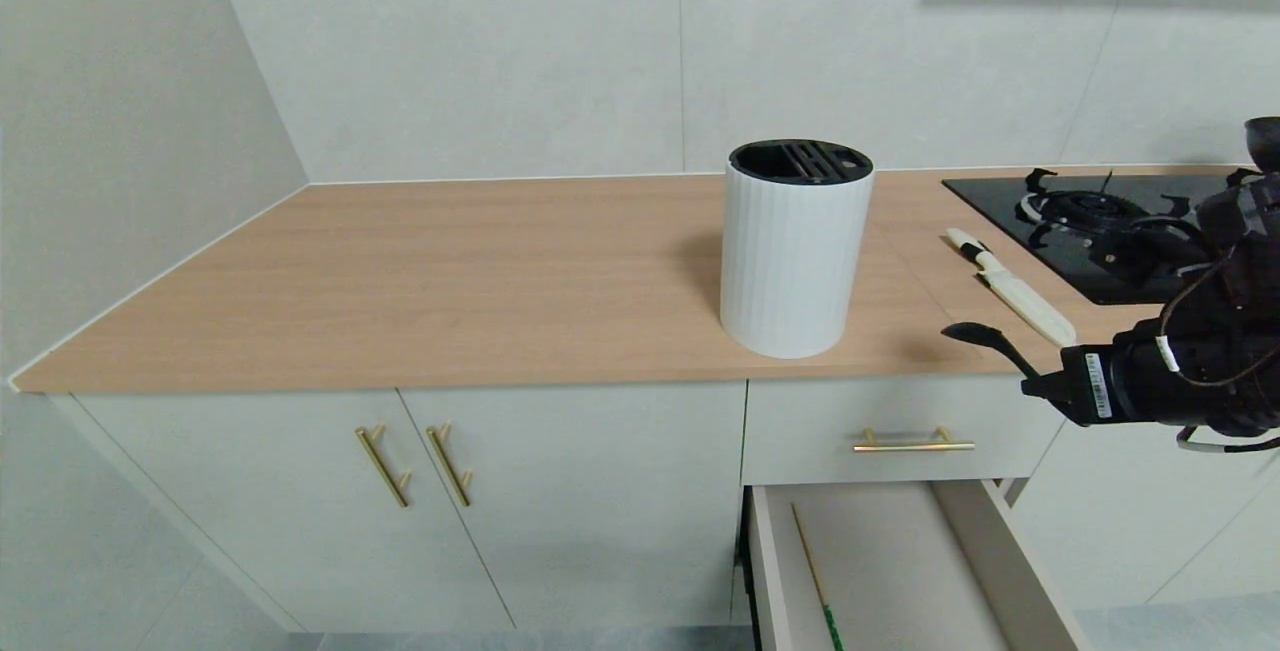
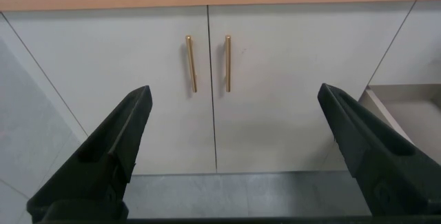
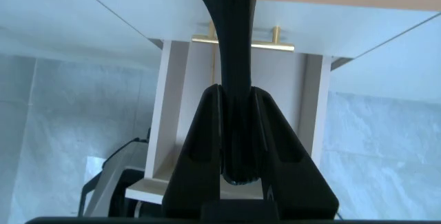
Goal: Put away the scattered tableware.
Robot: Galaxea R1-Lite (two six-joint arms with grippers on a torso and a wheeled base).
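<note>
A black spoon [image 1: 985, 339] hangs in front of the counter's edge on the right, with my right gripper [image 1: 1040, 386] shut on its handle. The right wrist view shows that handle [image 3: 234, 45] clamped between the fingers of the right gripper [image 3: 236, 138], above the open drawer. A cream knife [image 1: 1015, 291] lies on the wooden counter beside the stove. A white ribbed utensil holder [image 1: 797, 251] with a black slotted top stands left of the knife. My left gripper [image 2: 234, 100] is open with nothing in it, low in front of the cabinet doors.
Below the counter on the right, a drawer [image 1: 900, 561] is pulled out with a thin chopstick [image 1: 815, 576] inside. A shut drawer with a gold handle [image 1: 913, 444] sits above it. A black gas stove [image 1: 1100, 221] fills the counter's right end.
</note>
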